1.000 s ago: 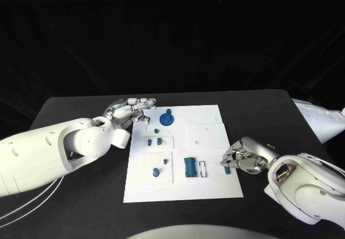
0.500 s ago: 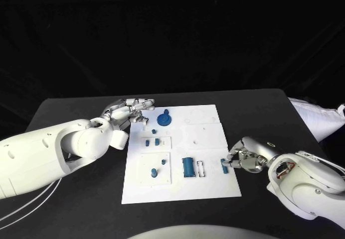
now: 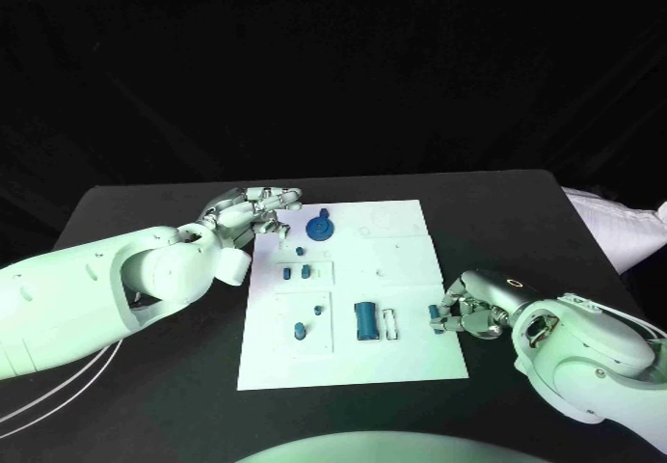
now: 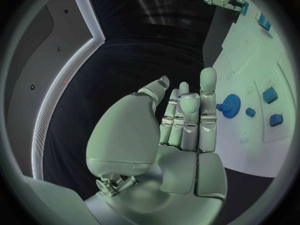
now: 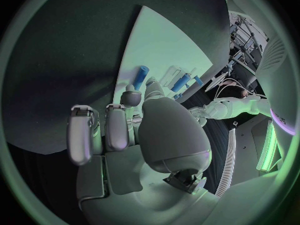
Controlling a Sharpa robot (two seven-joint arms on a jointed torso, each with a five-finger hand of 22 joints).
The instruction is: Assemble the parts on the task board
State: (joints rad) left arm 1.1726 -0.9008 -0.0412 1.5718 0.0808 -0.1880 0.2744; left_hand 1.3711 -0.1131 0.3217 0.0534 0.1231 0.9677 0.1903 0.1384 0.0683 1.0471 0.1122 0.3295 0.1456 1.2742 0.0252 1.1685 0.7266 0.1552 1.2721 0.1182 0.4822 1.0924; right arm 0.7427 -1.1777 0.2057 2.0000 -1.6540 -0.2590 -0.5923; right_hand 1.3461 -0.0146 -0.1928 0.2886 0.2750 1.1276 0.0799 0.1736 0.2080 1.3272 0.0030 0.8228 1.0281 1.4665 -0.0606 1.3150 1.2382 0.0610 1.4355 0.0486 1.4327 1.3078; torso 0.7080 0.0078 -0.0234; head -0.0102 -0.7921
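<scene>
1. On the black tabletop [image 3: 153, 207] lies the white task board [image 3: 406, 280], lengthwise away from the robot.
2. At the board's right edge, the right hand [image 3: 470, 309] reaches for a small blue part [image 3: 440, 319]; the right wrist view shows this elongated blue part [image 5: 140, 77] lying past the fingers, near the board's edge.
3. Beside the board's far left corner, the left hand [image 3: 255, 214] holds nothing; the left wrist view shows its fingers [image 4: 187, 116] straight and close together, palm empty.
4. Near that left hand, a round blue gear [image 3: 321, 230] sits at the board's far end.
5. Mid-board, a pair of small blue pieces [image 3: 292, 274] stand side by side, with a small blue peg [image 3: 298, 253] just beyond them.
6. Nearer the robot, a larger blue block [image 3: 365, 322] stands next to a pale slot, and an oval blue piece [image 3: 299, 333] lies to its left.
</scene>
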